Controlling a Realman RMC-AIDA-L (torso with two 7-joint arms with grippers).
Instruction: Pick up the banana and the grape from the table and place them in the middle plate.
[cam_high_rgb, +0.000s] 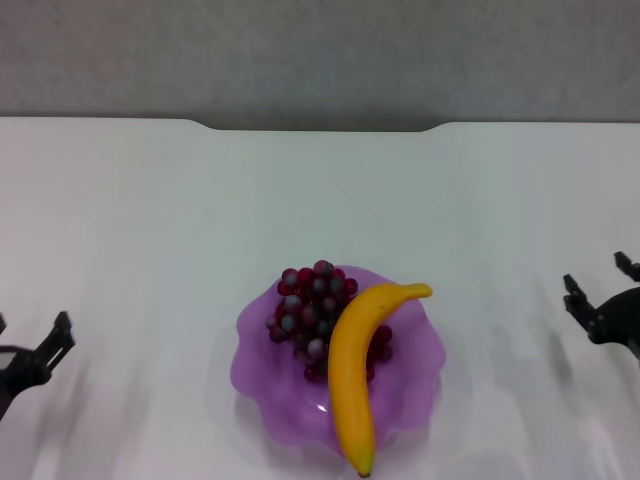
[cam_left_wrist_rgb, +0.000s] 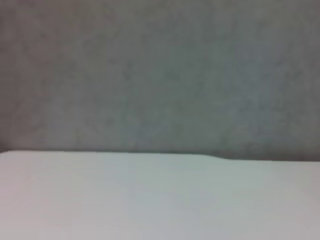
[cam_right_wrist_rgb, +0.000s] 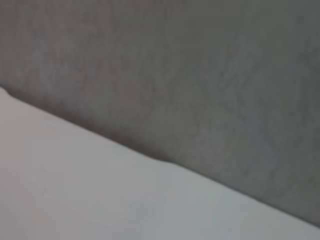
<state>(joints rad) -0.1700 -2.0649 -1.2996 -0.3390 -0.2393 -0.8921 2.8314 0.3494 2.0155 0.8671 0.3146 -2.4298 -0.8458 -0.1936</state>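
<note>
The banana (cam_high_rgb: 352, 372) and the grape (cam_high_rgb: 313, 313) lie in the middle plate (cam_high_rgb: 262, 350), between my spread, empty left pincer (cam_high_rgb: 35, 345) and right pincer (cam_high_rgb: 598, 292). Both pincers are cut off at the edges, and the banana hides part of the grape.

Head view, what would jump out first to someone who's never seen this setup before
The eye lands on the yellow banana lying across the purple plate with the wavy rim, near the front middle of the white table, its dark tip poking past the near rim. A dark red grape bunch sits in the plate under and beside the banana. The left gripper and right gripper hang open and empty at the table's far sides.
</note>
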